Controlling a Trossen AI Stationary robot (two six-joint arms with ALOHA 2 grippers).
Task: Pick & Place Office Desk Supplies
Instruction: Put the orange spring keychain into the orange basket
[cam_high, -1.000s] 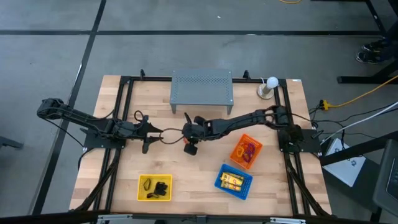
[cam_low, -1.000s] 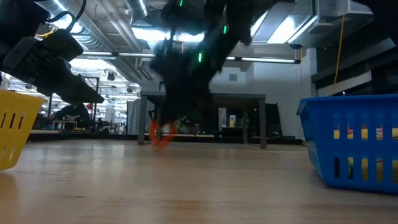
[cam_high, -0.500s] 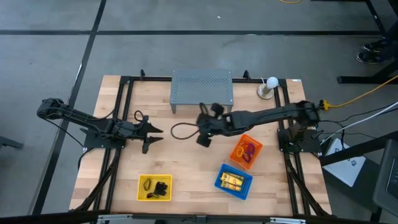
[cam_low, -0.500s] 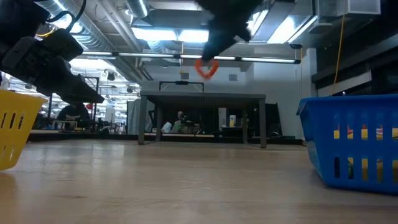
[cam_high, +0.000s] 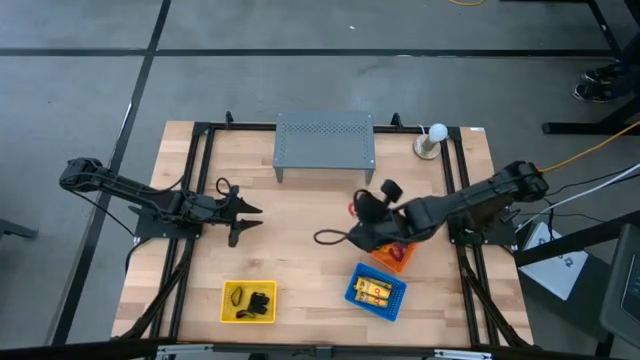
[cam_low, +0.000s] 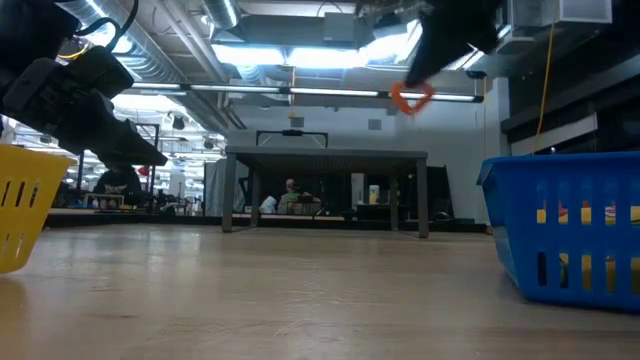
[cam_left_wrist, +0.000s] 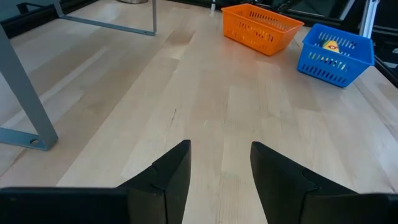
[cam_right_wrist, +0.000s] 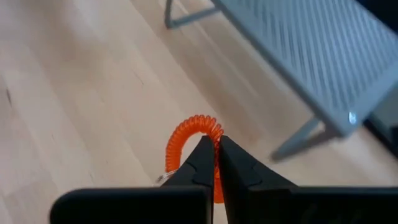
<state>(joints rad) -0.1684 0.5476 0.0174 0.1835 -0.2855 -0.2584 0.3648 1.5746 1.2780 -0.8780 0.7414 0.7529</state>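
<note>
The left gripper (cam_high: 248, 216) hangs over the left half of the table (cam_high: 300, 300), toward the middle, its fingers (cam_left_wrist: 168, 174) spread with bare wood showing between them and nothing held. Near the front edge on the left sits the yellow basket (cam_high: 248, 302) with black clips (cam_high: 259, 303) inside. At the back edge, centred, stands the grey perforated shelf (cam_high: 324, 141). Right of centre the right gripper (cam_right_wrist: 214, 152) is up in the air, pinched tight on an orange coiled loop (cam_right_wrist: 189, 140); in the low view the loop (cam_low: 411, 97) dangles high above the wood. The gripper sits just beside the orange basket (cam_high: 397, 245), partly covering it from above. Just in front of that, near the front edge on the right, the blue basket (cam_high: 376, 291) holds yellow packets (cam_high: 373, 290). A white round-topped object (cam_high: 433, 140) stands near the back right corner.
</note>
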